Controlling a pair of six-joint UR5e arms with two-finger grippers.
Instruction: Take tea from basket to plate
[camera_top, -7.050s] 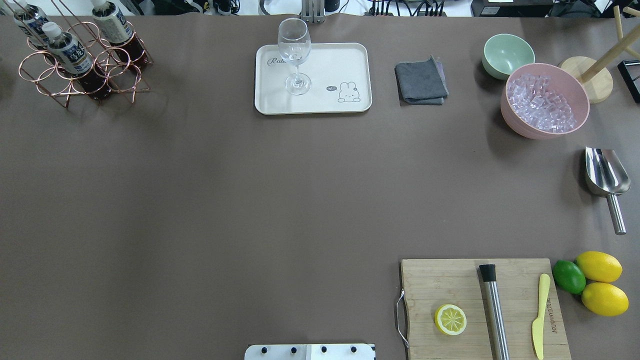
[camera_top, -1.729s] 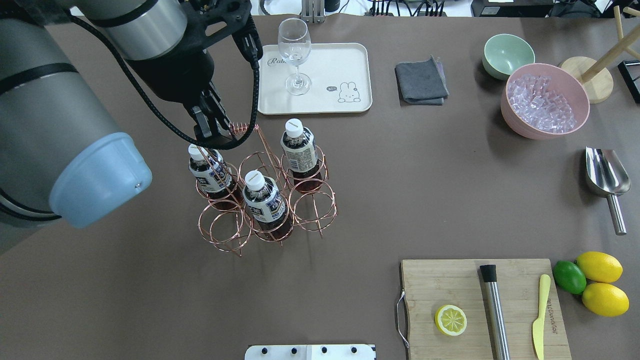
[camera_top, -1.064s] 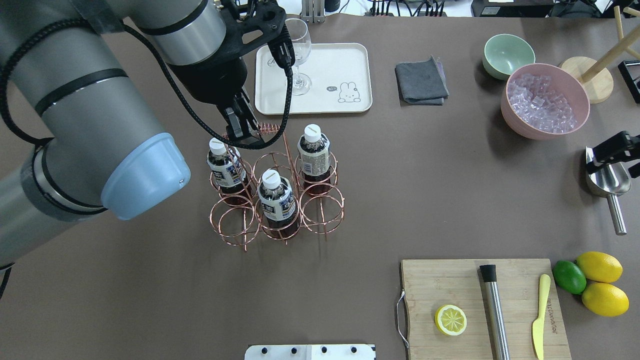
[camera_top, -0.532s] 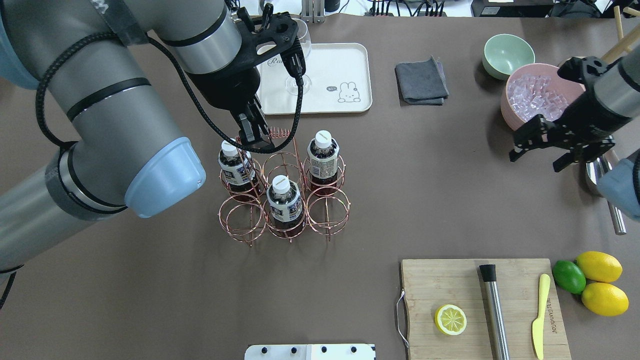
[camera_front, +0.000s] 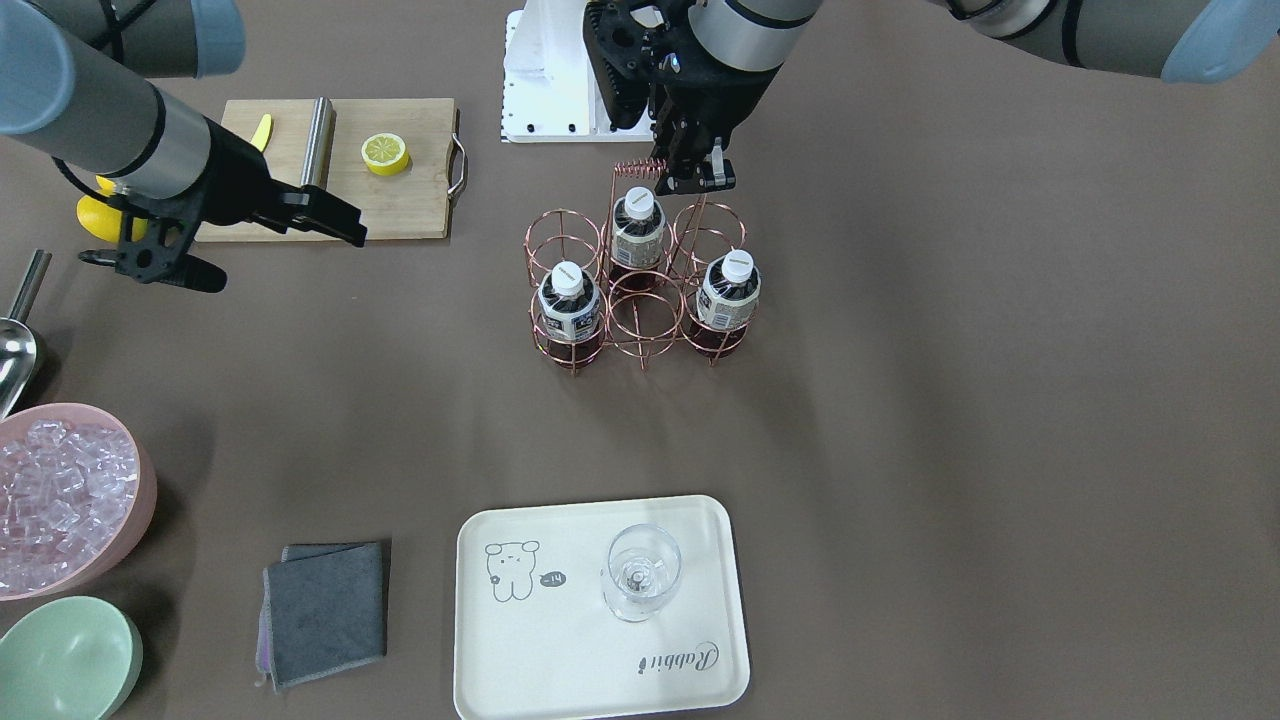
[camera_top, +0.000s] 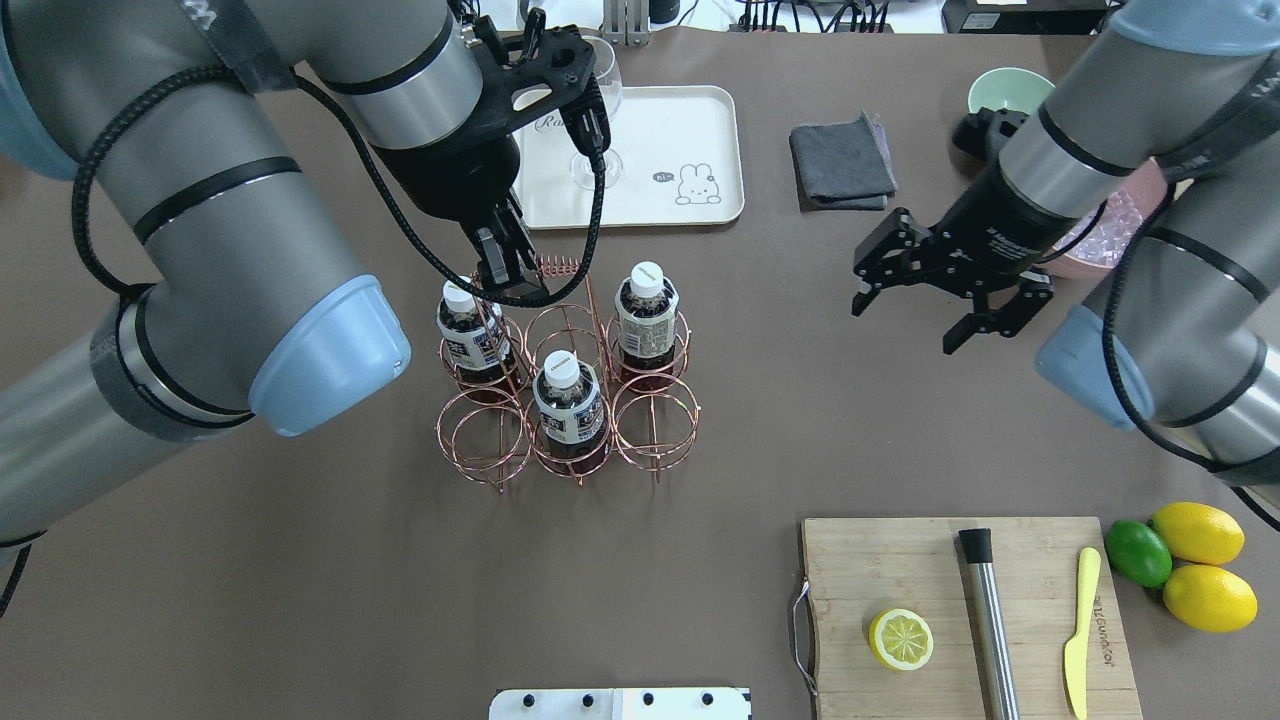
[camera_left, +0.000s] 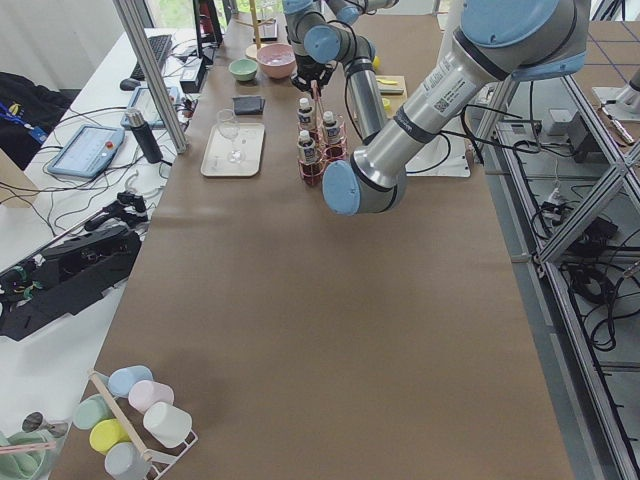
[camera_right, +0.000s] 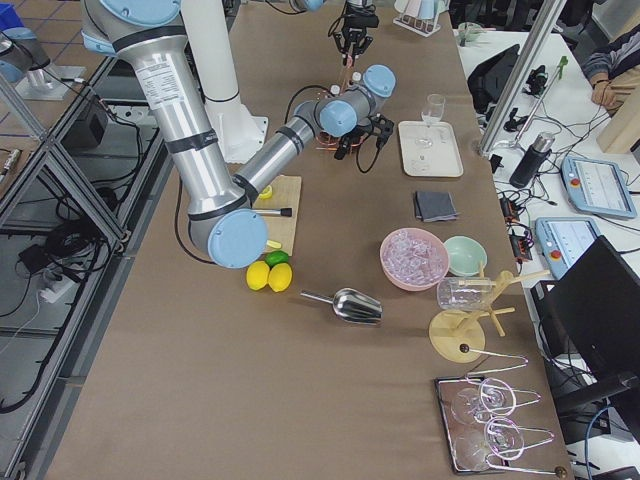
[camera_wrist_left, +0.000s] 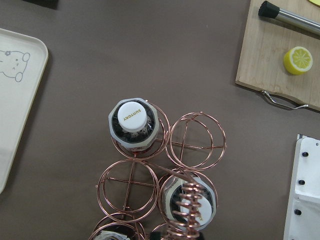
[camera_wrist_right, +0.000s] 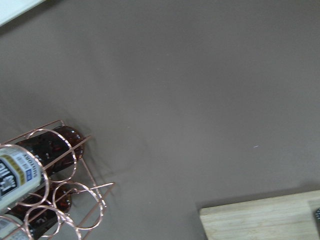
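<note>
The copper wire basket (camera_top: 655, 436) stands on the table in front of the plate, with three tea bottles (camera_top: 567, 400) (camera_top: 470, 335) (camera_top: 645, 310) upright in its rings. My left gripper (camera_top: 500, 282) is shut on the basket's wire handle beside its coil (camera_top: 557, 266); in the front view it (camera_front: 695, 178) sits over the basket (camera_front: 640, 318). My right gripper (camera_top: 905, 328) is open and empty, to the right of the basket. The cream plate (camera_top: 690, 130) holds only a stemmed glass (camera_front: 640, 570).
A grey cloth (camera_top: 842, 165) lies right of the plate. A green bowl (camera_top: 1005, 90) and a pink bowl of ice (camera_front: 60, 500) are at the far right. A cutting board (camera_top: 900, 560) with a lemon half, a muddler and a knife is at the near right.
My left gripper carried the basket from the far left corner to the table's middle, where it now rests. My right arm has swung in from the right toward the basket.
</note>
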